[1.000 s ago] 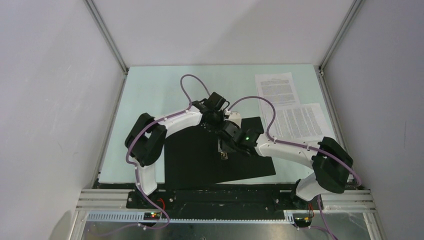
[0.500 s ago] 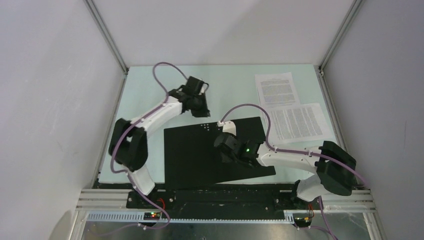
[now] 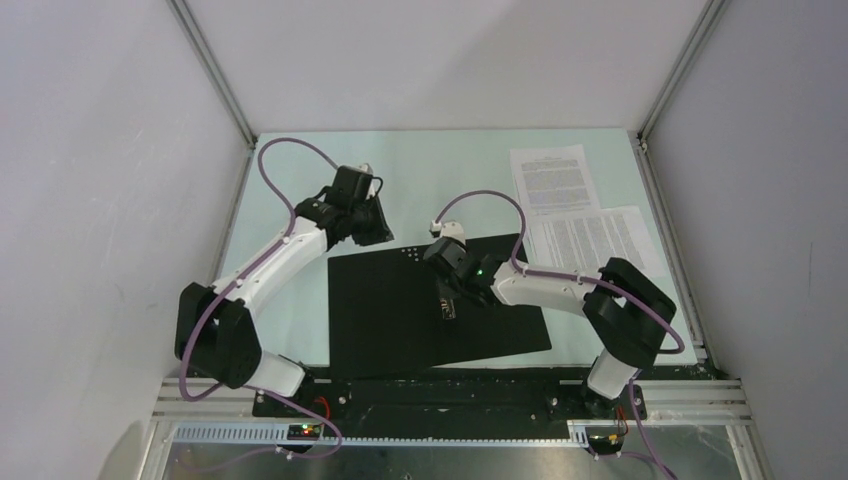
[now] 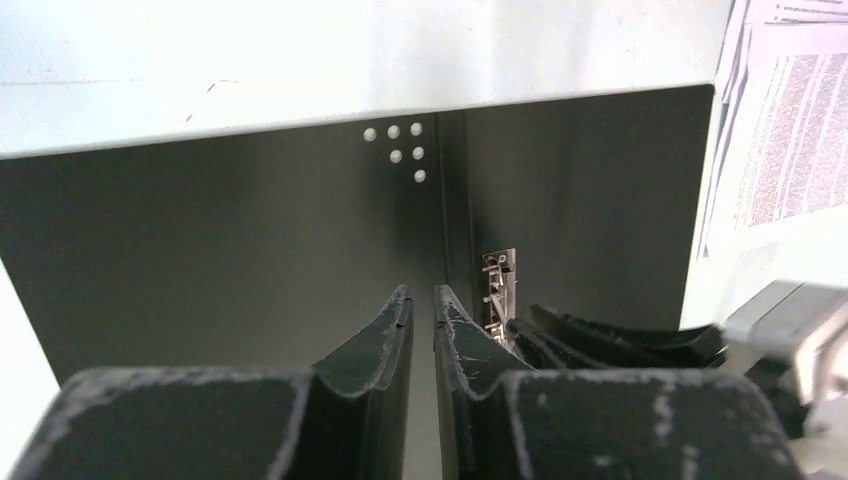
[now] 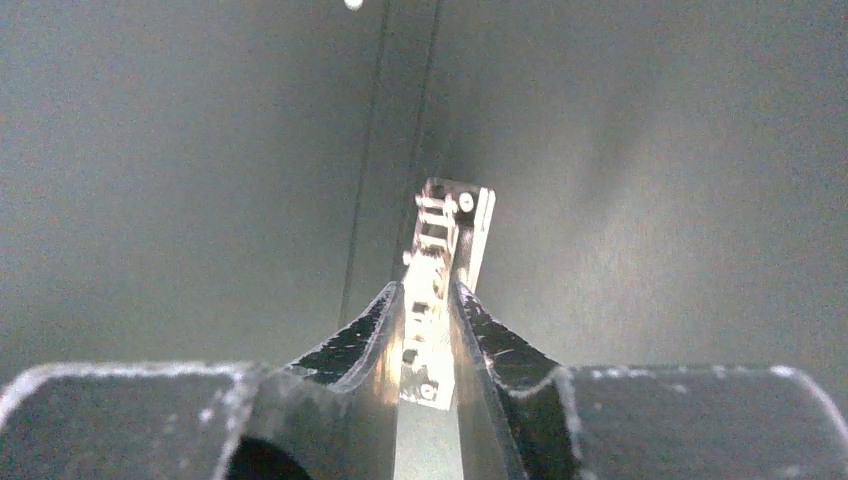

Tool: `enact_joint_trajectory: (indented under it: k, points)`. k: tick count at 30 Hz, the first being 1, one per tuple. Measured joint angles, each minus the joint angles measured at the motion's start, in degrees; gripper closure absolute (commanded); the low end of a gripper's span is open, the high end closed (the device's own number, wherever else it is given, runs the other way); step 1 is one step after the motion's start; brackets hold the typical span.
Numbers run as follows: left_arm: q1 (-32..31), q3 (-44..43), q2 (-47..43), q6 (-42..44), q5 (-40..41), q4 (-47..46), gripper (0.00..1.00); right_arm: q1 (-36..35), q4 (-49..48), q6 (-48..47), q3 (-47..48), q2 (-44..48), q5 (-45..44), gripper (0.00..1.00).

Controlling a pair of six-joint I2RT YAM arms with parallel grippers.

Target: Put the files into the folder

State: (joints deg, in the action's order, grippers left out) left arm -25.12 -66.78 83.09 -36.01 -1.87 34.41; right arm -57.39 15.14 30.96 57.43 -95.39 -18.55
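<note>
The folder lies open on the table, black inside up, with white dots near its far edge. Its metal clip sits by the spine and also shows in the left wrist view. My right gripper is down on the folder, jaws slightly open around the metal clip, the gripper's tips at its sides. My left gripper hovers just beyond the folder's far left edge, shut and empty. The two files lie flat at the far right, partly overlapping.
Aluminium frame posts and white walls enclose the pale green table. The right arm's forearm lies across the folder's right cover. The files' edge shows in the left wrist view.
My left arm has drawn back from the folder's middle to the far left, past the folder's edge. My right gripper has come down and now sits on the metal clip.
</note>
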Motion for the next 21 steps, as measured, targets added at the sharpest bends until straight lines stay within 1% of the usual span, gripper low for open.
enact_joint_trajectory:
  k: [4, 6, 12, 16, 18, 21]
  points:
    - [0.22, 2.21, -1.42, 0.0, -0.04, 0.22, 0.81, 2.54, -1.14, -0.96, 3.43, -2.1, 2.29, 0.69]
    - [0.24, 3.08, -2.29, 0.0, -0.09, 0.44, 0.8, 3.32, -1.57, -1.01, 4.7, -3.08, 3.39, 0.65]
    - [0.39, 5.51, -5.14, 0.04, -0.35, 0.52, 0.79, 6.05, -0.13, -0.26, 5.33, -3.72, 4.13, 0.59]
    - [0.52, 6.14, -5.51, 0.09, -0.87, 0.7, 0.78, 9.11, 0.92, 1.03, 2.14, 0.13, 4.37, 0.63]
    - [0.57, 6.14, -5.53, 0.09, -1.18, 0.68, 0.78, 9.79, 1.36, 1.99, -0.31, 3.52, 4.48, 0.68]
    - [0.57, 6.14, -5.53, 0.11, -1.46, 0.68, 0.78, 8.96, 1.36, 3.8, -3.91, 7.98, 6.08, 0.74]
